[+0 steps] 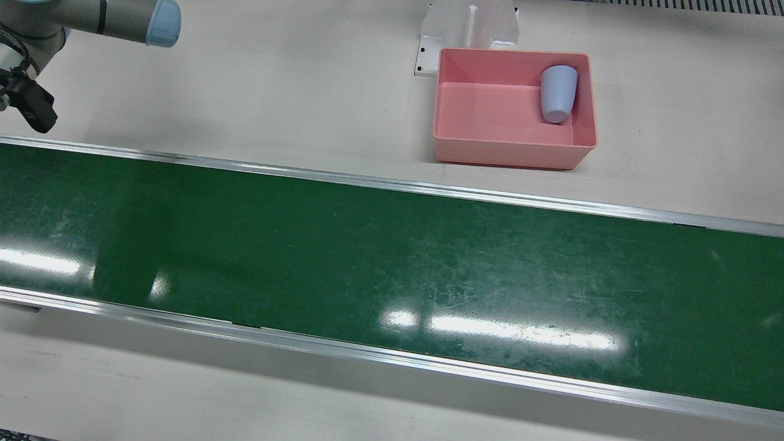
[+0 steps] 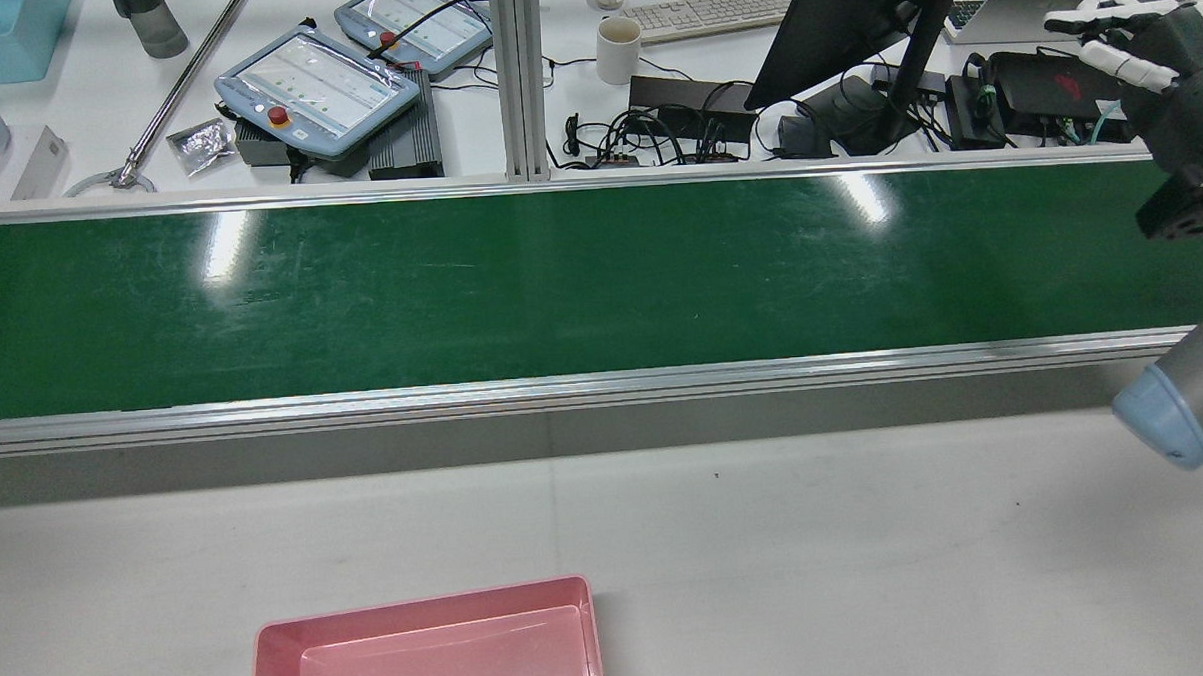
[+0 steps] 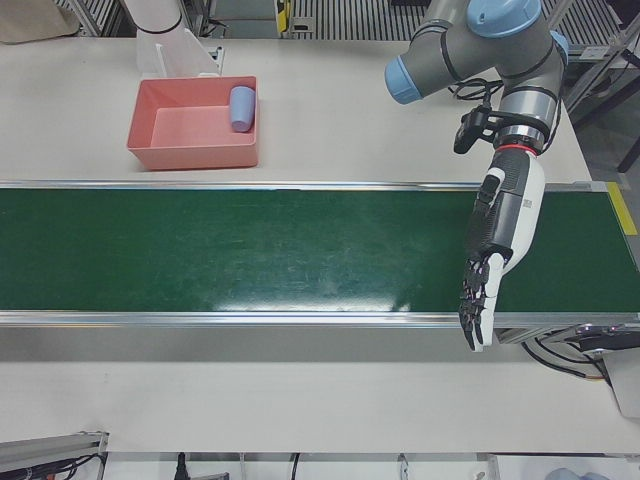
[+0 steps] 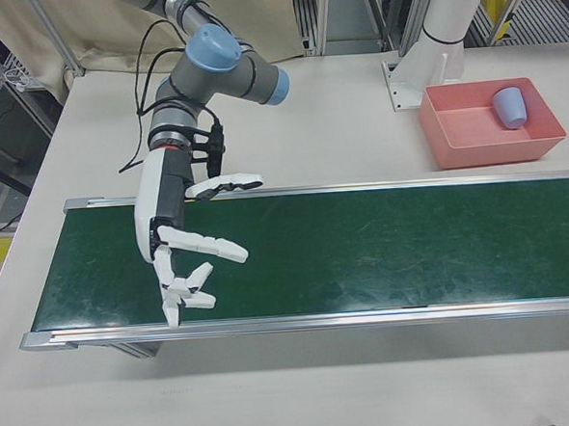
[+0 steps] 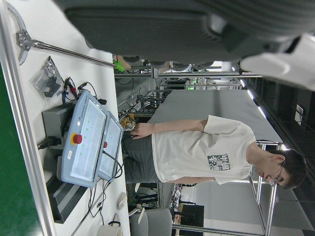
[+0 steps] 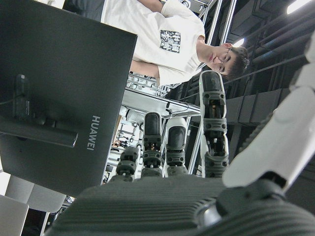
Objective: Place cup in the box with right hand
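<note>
One pale blue plastic cup (image 1: 558, 94) lies tipped on its side inside the pink rectangular plastic box (image 1: 513, 154), against its wall, so the placing looks done. Well apart, the right hand (image 4: 185, 253) hangs over the green conveyor belt (image 1: 392, 269), fingers spread and empty; the left hand (image 3: 490, 265) hangs likewise, fingers extended, holding nothing. Nothing stands between.

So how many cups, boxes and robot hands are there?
Cup: 1, lying in the box
Pink box: 1
Robot hands: 2, the right hand and the left hand, both empty
Total: 4
</note>
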